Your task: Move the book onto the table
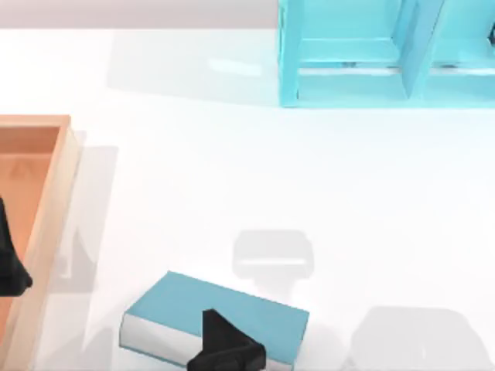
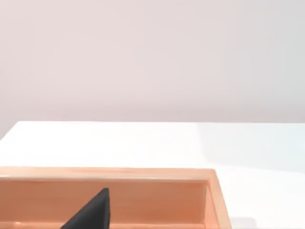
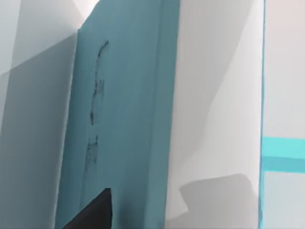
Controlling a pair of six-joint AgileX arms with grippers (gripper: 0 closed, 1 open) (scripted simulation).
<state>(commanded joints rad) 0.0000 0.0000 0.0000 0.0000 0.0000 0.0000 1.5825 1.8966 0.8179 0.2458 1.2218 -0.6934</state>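
The book (image 1: 193,313) is tilted up near the bench's (image 1: 271,178) front edge; our right tool (image 1: 226,349) sits over it, grip state unclear. We judge it stiff, slick-covered, best pinched at the spine edge. Left tool (image 1: 11,270) parked over the tray (image 1: 54,185)

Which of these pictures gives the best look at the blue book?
The top view: the book is tilted up near the table's front edge, the right gripper over it. The right wrist view shows part of its cover; the left wrist view, the wooden tray.

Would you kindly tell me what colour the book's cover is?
Plain teal-blue on the book, clearest in the top view.
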